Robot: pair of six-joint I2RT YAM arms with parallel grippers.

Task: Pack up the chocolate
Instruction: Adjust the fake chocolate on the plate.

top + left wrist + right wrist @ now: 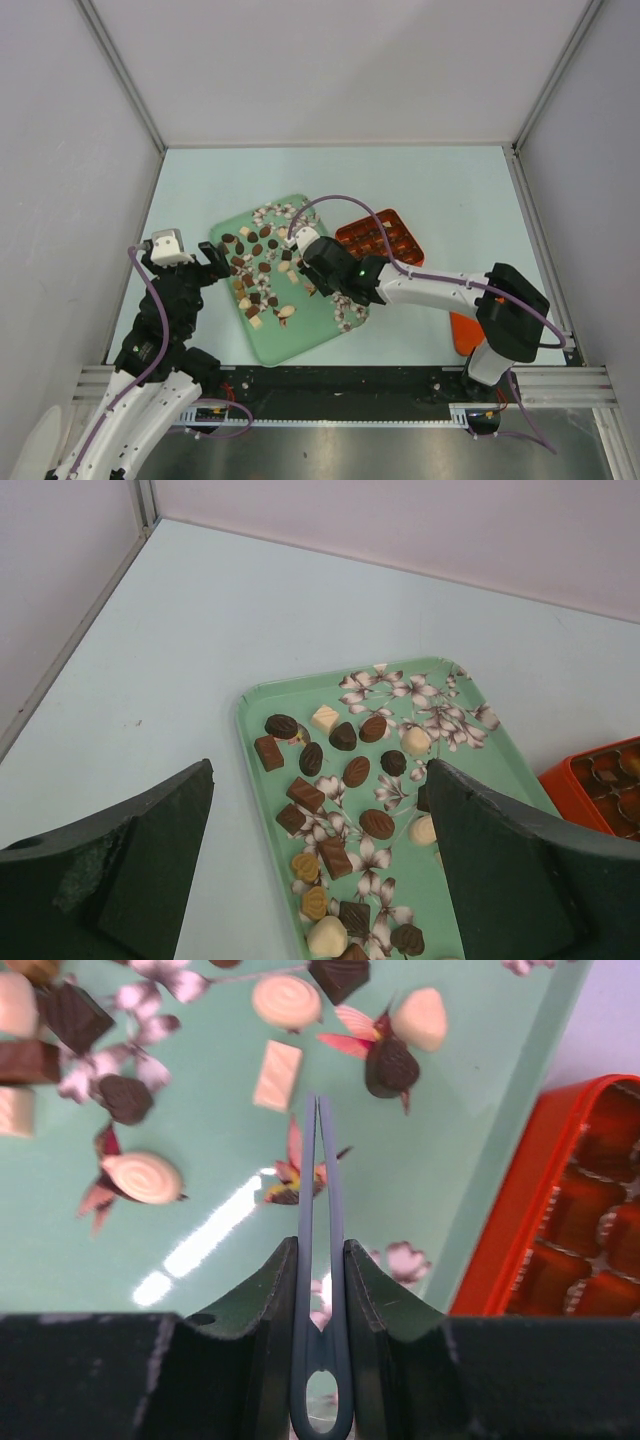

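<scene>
The chocolate lies scattered in many small pieces over a green tray with a flower pattern, which sits on the pale worktop. Most pieces are dark brown and a few are cream or tan. Just beside the tray, on its right side, stands the orange box with its grid of cells; I cannot tell whether any cell is filled. The right pincer is above the right part of the tray and is closed tightly on a pair of thin grey tweezers. Their tips are pressed almost together with nothing between them, and they point down near a cream rectangular piece. The left pincer hangs at the left edge of the tray, spread wide and holding nothing. I judge that these pieces are very light and stiff, with smooth moulded surfaces. On the glossy tray they will probably slide away if a tip pushes them from one side only. They may also be scratched or chipped if squeezed too hard. For the rectangular piece, the best hold seems to be across its two long flat sides, near the middle, with the tips opened first. The round and leaf-shaped pieces look more difficult, because their curved sides give the tips less to hold.
</scene>
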